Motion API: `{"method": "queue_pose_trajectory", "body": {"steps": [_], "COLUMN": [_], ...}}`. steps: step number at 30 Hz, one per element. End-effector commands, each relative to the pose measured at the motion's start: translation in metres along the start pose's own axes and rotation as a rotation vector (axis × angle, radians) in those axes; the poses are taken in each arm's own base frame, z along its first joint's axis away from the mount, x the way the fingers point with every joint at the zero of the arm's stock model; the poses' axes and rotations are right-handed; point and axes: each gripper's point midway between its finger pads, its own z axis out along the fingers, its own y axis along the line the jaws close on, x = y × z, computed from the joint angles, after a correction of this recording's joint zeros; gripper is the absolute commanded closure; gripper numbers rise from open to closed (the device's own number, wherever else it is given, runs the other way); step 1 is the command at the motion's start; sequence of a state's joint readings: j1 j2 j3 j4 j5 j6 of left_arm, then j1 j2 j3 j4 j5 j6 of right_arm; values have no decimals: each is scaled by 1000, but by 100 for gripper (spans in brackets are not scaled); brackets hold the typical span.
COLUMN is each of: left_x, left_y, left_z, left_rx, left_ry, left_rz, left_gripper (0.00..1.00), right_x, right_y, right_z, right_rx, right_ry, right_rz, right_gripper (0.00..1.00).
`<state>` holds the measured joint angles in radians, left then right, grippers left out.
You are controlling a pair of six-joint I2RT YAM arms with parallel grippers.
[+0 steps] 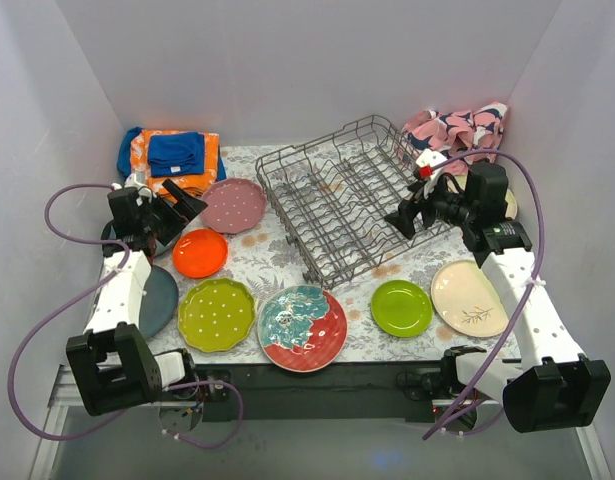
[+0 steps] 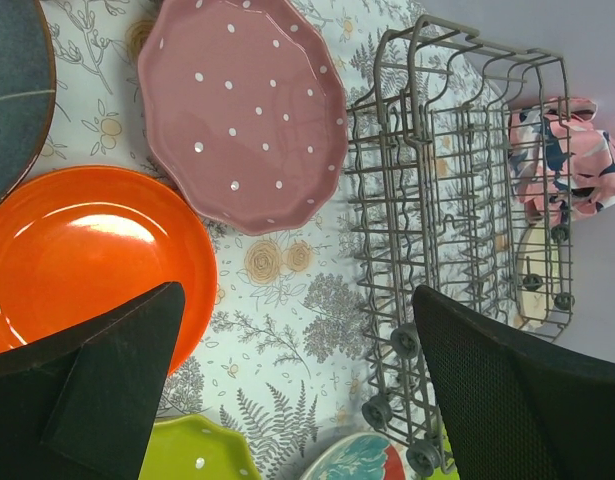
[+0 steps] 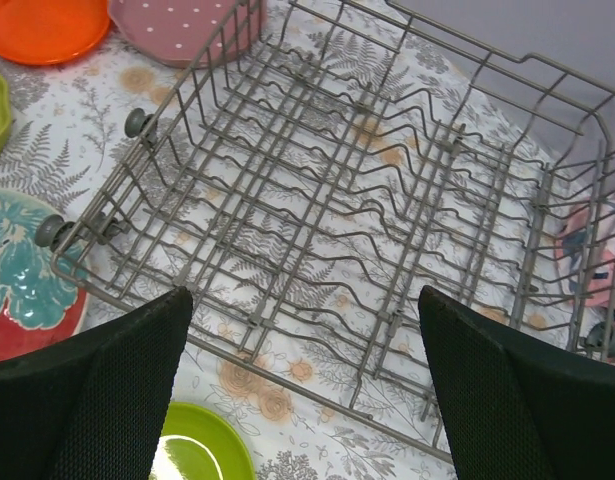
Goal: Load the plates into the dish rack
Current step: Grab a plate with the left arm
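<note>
Two grippers hung with jaws spread wide, neither holding nor touching anything. The left gripper (image 1: 183,205) hovered over the far left of the patterned mat (image 1: 272,255), above the far edge of the orange plate (image 1: 199,253), with the pink dotted plate (image 1: 233,205) just beyond. The right gripper (image 1: 405,217) hovered at the right side of the dish rack (image 1: 347,195), aimed across its tines.

The rack stood upright at the far centre, open side up, turned at an angle to the mat's edges, one corner pointing toward the red-teal floral plate (image 1: 302,327). From above it looked almost square, so its longer side was hard to judge.

Several plates lay flat outside it. Nearer the arms sat a slate-blue plate (image 1: 155,300), a yellow-green dotted plate (image 1: 216,314), a lime plate (image 1: 401,307) and a cream plate (image 1: 470,297). A strip of bare mat separated the rack from the orange and pink plates. White walls closed three sides; folded orange-blue cloths (image 1: 172,155) and a pink patterned cloth (image 1: 459,127) filled the far corners.
</note>
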<state>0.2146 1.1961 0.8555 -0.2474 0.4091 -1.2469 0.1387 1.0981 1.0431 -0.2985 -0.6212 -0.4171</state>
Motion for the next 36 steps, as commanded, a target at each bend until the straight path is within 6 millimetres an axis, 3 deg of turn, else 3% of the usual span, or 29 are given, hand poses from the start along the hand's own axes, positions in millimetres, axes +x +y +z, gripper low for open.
{"method": "queue_pose_trajectory", "body": {"steps": [1, 9, 11, 15, 24, 36], "left_x": [-12, -21, -19, -36, -16, 0], "left_y": [-13, 13, 25, 34, 76, 92], "left_z": [4, 39, 54, 77, 123, 164], "left_rx": [78, -17, -48, -83, -168, -221], "left_ry": [29, 80, 107, 102, 203, 269], "left_rz": [17, 15, 7, 11, 24, 64], "left_gripper": [3, 4, 9, 20, 40, 57], "right_x": [-3, 4, 10, 15, 23, 28], "right_y": [17, 18, 19, 20, 19, 17], "right_z": [4, 2, 2, 1, 4, 4], "right_rx": [-105, -118, -121, -129, -144, -141], "right_ry": [-38, -57, -53, -56, -53, -56], "right_rz": [22, 64, 77, 90, 122, 132], "right_gripper": [2, 2, 2, 2, 2, 2]}}
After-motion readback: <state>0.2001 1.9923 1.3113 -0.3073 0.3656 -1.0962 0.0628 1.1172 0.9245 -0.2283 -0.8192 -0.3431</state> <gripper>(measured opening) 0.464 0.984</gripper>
